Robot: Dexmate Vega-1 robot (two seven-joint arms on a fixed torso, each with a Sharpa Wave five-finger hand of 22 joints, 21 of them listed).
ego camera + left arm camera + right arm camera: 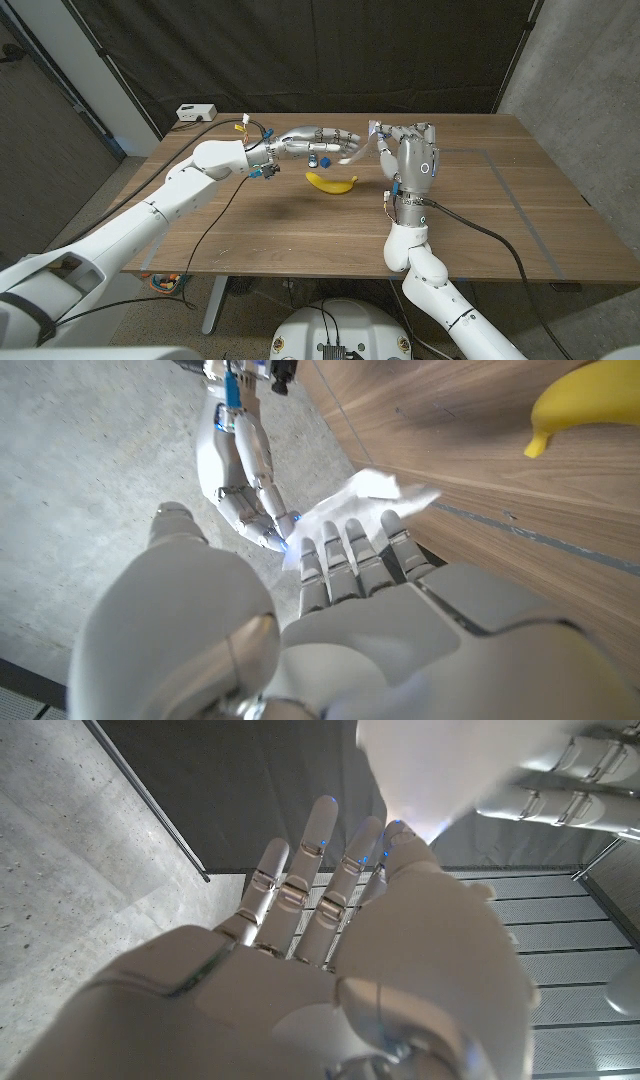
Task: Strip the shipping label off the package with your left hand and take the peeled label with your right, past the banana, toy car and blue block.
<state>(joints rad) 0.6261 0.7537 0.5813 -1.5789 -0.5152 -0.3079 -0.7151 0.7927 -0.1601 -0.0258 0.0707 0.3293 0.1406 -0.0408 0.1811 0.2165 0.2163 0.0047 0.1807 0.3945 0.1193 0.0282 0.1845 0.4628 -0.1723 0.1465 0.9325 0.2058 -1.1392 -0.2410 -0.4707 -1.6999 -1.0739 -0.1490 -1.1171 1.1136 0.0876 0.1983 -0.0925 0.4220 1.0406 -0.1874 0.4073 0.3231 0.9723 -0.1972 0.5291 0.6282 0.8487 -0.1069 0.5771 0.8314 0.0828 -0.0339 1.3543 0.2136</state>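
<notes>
Label (357,150), pale and curled, hangs in the air above the bench (480,220) toward its far edge, betw. the two hands, just past the banana (331,182). Left hand (322,140) reaches in from the left w/ fingers (345,555) stretched out along the label; left wrist view shows the white sheet (368,500) lying against those fingertips, but the hand is open and not holding it. Right hand (412,155) stands upright just beside the label's other end, fingers (300,870) bent in to pinch it; right wrist view has the white label (440,770) right at the fingertips, gripped there. Banana lies on the bench under the left hand, curve facing the far edge. Small blue bits (325,160) show just below the left fingers, too small to say what they are. White box (195,112) w/ cable sits at the far left corner.
</notes>
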